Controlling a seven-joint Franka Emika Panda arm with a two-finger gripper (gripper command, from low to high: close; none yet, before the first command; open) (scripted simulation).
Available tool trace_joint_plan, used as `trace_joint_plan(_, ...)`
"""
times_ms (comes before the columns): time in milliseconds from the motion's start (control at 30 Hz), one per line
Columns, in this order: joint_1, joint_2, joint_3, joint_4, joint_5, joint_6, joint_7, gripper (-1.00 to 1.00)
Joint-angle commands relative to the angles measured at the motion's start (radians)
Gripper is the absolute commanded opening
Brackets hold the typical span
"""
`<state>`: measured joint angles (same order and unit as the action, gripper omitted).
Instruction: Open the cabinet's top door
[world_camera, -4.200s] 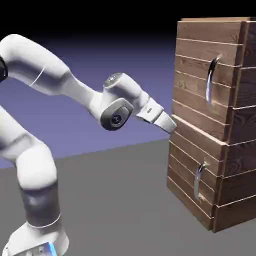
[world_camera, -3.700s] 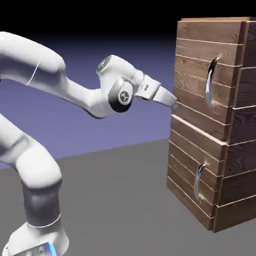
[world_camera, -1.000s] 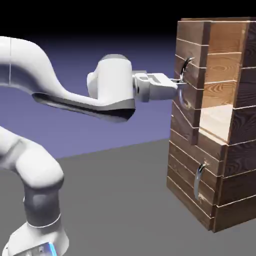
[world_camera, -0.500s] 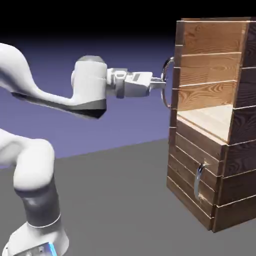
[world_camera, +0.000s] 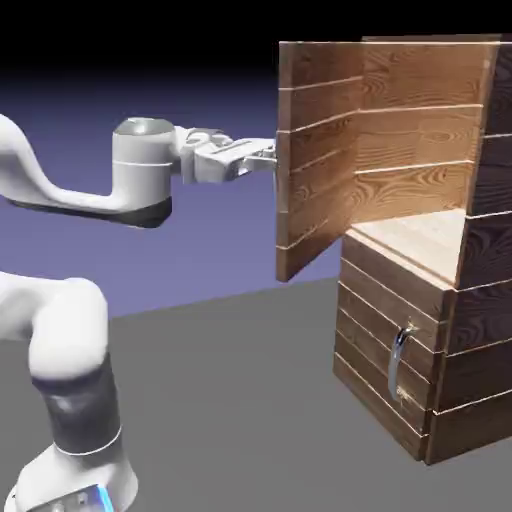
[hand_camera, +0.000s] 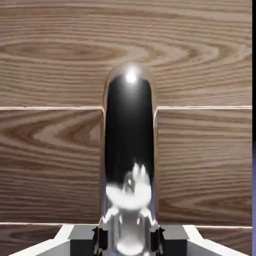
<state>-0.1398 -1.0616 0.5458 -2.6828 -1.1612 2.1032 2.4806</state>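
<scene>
The cabinet (world_camera: 455, 330) of dark wood planks stands at the exterior view's right. Its top door (world_camera: 318, 150) is swung far out to the left, and the lighter wood inside (world_camera: 425, 130) is exposed. My gripper (world_camera: 268, 155) reaches level to the door's outer face, where the handle is hidden behind the panel. In the hand view the silver bar handle (hand_camera: 129, 140) fills the middle, and my gripper (hand_camera: 129, 241) is shut on its near end. The door's planks (hand_camera: 50, 55) lie close behind it.
Below the opening, the shorter lower door (world_camera: 375, 330) stays closed, with its small metal handle (world_camera: 400, 362). A pale shelf (world_camera: 415, 235) shows inside the upper compartment. The grey floor (world_camera: 240, 420) spreads in front of the cabinet.
The arm has drawn back to the exterior view's left, holding the handle. The top door has swung from edge-on to wide open.
</scene>
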Motion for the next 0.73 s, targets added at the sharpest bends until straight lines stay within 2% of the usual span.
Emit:
trace_joint_plan(0,-0.005,0.008,0.034,0.017,0.033,-0.045,-0.003,-1.0)
trace_joint_plan(267,-0.134,0.109,0.313,0.222,0.244,-0.392,-0.008,-1.0)
trace_joint_plan(633,-0.509,0.198,0.684,0.599,0.42,-0.789,-0.023,-1.0)
trace_joint_plan(667,-0.509,0.198,0.684,0.599,0.42,-0.789,-0.023,1.0)
trace_joint_plan(700,-0.509,0.198,0.684,0.599,0.42,-0.789,-0.023,1.0)
